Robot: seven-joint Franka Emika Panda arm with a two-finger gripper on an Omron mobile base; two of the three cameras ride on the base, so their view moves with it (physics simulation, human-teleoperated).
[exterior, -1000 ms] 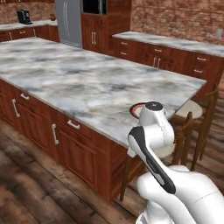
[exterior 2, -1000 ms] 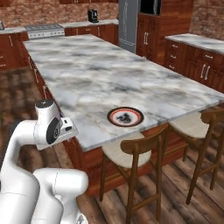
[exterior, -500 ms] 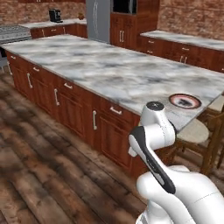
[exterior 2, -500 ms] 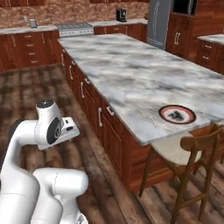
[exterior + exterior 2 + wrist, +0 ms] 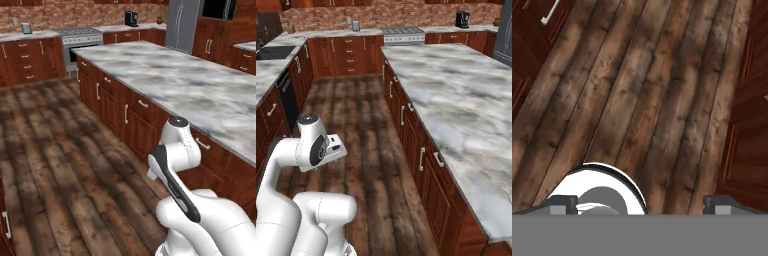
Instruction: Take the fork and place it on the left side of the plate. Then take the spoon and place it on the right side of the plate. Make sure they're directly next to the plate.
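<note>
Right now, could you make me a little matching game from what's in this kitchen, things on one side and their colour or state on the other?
Things:
1. island top
2. coffee machine
3. floor
4. gripper

Colour or state:
A. black
B. open, holding nothing
C. dark brown planks
D. grey-white marble

Pairs: 1-D, 2-A, 3-C, 4-B
</note>
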